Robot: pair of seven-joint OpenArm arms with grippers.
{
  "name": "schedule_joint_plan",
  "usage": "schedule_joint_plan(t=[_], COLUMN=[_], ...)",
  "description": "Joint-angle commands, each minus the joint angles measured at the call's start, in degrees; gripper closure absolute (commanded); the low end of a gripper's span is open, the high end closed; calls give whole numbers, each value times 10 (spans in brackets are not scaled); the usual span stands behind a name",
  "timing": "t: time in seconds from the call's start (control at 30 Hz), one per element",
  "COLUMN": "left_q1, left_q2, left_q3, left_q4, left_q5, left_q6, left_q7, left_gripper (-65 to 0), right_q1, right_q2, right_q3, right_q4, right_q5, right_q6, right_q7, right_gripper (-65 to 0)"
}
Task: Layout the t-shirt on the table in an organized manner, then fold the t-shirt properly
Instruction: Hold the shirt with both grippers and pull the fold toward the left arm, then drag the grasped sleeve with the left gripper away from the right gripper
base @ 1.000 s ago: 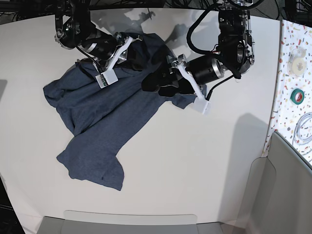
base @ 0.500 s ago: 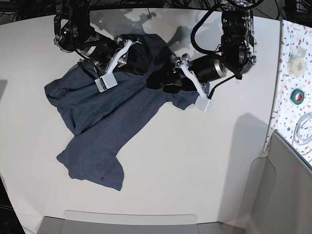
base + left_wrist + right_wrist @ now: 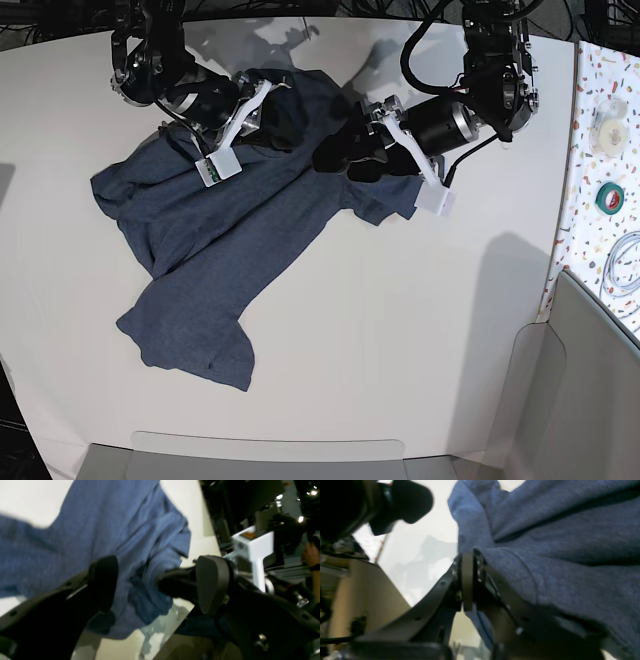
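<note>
Navy t-shirt (image 3: 215,250) sprawls crumpled from upper centre toward lower left of the white table (image 3: 400,340), right gripper (image 3: 272,95) pinching its top edge while the left gripper (image 3: 345,155) gapes wide-open beside that bunch, nearest the right-hand sleeve.

Both arms enter from the top edge of the base view. The right arm is in the upper left of that frame, with its forearm slanting down toward the centre. The right end effector (image 3: 268,108) has its jaws pressed together, and a fold of the t-shirt (image 3: 210,250) is pinched between them. The left arm is in the upper right, reaching toward the centre. The left end effector (image 3: 338,155) has its jaws spread wide, holding nothing.
</note>
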Motion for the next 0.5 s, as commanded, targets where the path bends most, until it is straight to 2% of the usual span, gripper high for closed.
schedule_joint_plan(t=[0.0,0.23,0.4,0.47], left_q1=[-3,7,4,4], left_q2=[-2,-3,-3,-3], left_q3=[-1,-31,-26,-25], left_q4=[11,11,11,11], left_q5=[-29,-76,-72,-76], left_q6=[-3,-3,0,29], left_q7=[-13,-8,-7,-7], left_gripper=[-475,-475,-475,-476], right_q1=[0,-3,-6,-4], right_q2=[-1,-2,-2,2], right_q3=[0,-8,-17,-28], right_q4=[10,10,12,14], right_q5=[6,5,5,5], right_q6=[2,0,-62,-84], right_q7=[13,14,21,33], right_gripper=[-15,-15,-16,-16])
